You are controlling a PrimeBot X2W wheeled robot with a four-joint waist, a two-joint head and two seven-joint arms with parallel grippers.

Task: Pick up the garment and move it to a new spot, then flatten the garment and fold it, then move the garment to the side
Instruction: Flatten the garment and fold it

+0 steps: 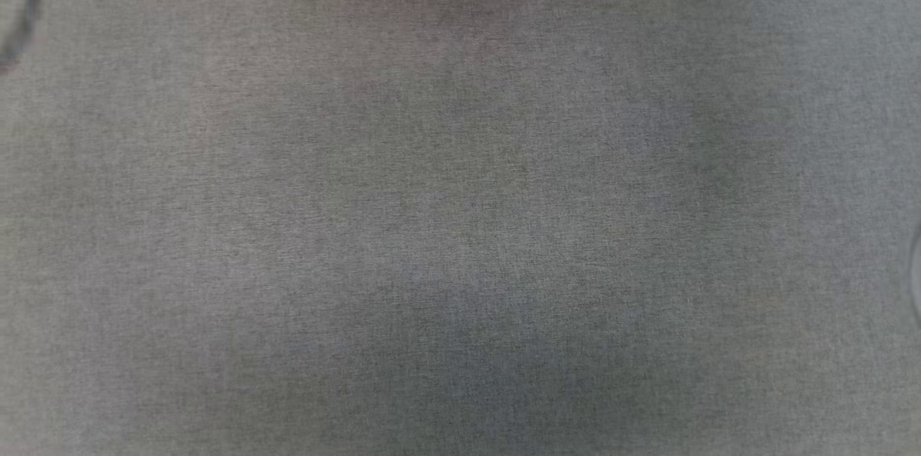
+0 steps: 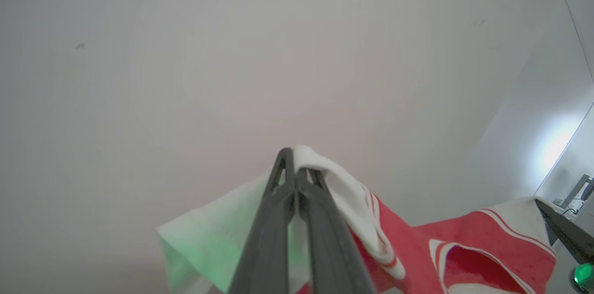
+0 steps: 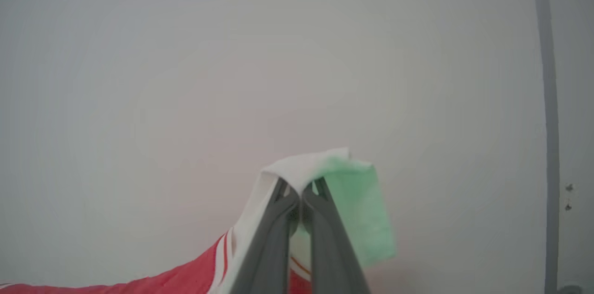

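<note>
In the left wrist view my left gripper (image 2: 293, 164) is shut on a white sleeve fold of the garment (image 2: 408, 247), which hangs red with white striped trim toward the lower right. A dark finger of the other gripper (image 2: 564, 229) touches the garment's far corner at the right edge. In the right wrist view my right gripper (image 3: 300, 189) is shut on another white sleeve fold, tinted green, and the red garment (image 3: 185, 280) trails off to the lower left. The number and lettering are hidden.
The head view looks onto a grey woven surface (image 1: 460, 226), with a dark curved edge (image 1: 29, 10) at the upper left. Both wrist views face a pale wall (image 3: 232, 53); a grey vertical strip (image 3: 550, 99) runs down it at the right.
</note>
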